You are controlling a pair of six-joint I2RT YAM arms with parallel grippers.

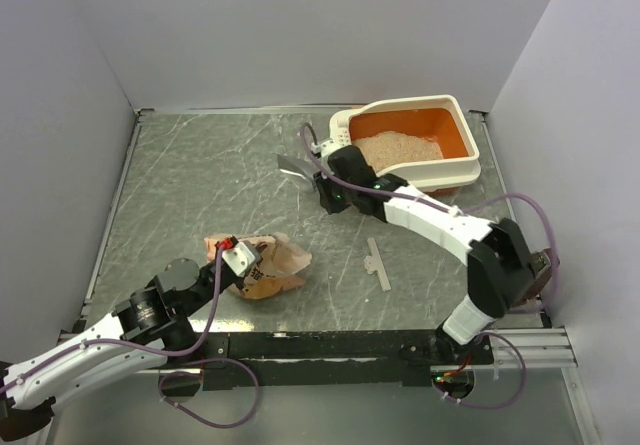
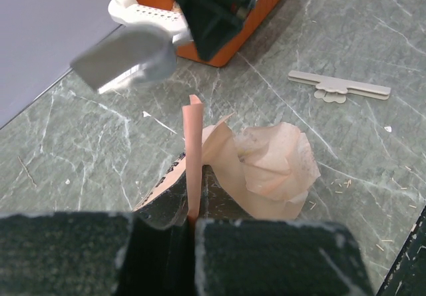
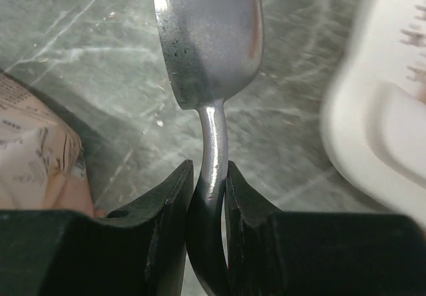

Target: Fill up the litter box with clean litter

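The litter box, cream rim and orange basin, stands at the back right with pale beige clean litter heaped in it; its corner shows in the left wrist view. My right gripper is shut on the handle of a grey metal scoop, held just left of the box; the scoop bowl looks empty. My left gripper is shut on the edge of the crumpled tan-orange paper bag, which it holds up over the table.
A flat white plastic clip strip lies right of the bag, also in the left wrist view. Grey walls close in the table on three sides. A few stray granules lie near the bag.
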